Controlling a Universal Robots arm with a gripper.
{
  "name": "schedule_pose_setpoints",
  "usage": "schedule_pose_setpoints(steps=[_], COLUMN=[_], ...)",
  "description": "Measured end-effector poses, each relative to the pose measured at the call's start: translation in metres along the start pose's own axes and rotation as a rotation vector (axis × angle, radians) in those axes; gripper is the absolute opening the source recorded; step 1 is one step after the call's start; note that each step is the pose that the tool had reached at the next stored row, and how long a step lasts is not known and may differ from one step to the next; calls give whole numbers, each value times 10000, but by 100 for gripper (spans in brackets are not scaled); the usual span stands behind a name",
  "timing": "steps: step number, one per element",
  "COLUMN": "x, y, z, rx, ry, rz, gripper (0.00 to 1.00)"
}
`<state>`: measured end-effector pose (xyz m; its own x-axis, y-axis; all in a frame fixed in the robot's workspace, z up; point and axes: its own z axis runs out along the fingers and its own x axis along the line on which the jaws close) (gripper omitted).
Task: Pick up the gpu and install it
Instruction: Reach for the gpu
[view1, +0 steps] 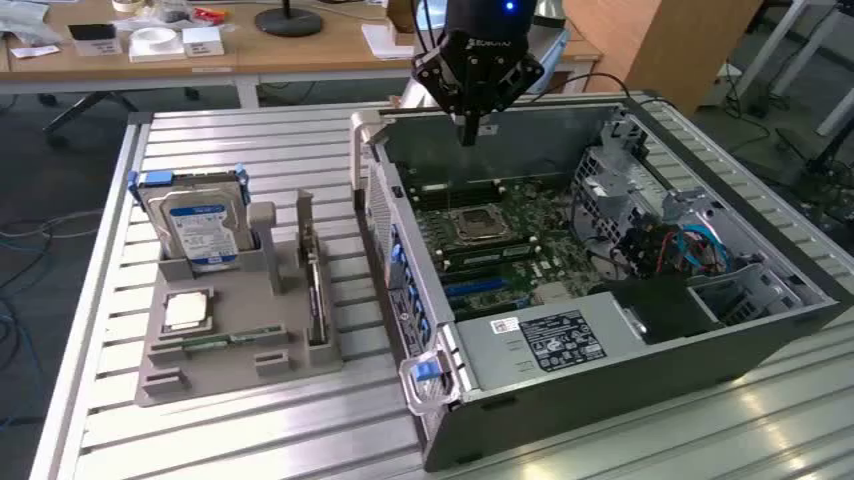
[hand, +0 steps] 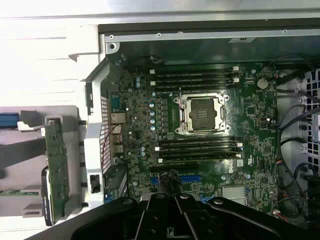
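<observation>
Hovering above the computer case (view1: 627, 395), gripper (view1: 470, 135) clenched, empty; gpu (view1: 314, 290) stands edge-up beside the case. Grasp probably needs jaws squared across its thin edge.

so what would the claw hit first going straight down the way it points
Probably the green circuit board inside the open computer case, near its blue slots, though depth is hard to judge.
</observation>
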<state>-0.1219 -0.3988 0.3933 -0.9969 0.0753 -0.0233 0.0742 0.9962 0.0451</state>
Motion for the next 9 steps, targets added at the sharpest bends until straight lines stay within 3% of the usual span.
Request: schedule_pose_setpoints(steps=[9], x=[17], y=[-1], z=[0], rx=[0], ry=[-1], rz=[0], gripper=[11])
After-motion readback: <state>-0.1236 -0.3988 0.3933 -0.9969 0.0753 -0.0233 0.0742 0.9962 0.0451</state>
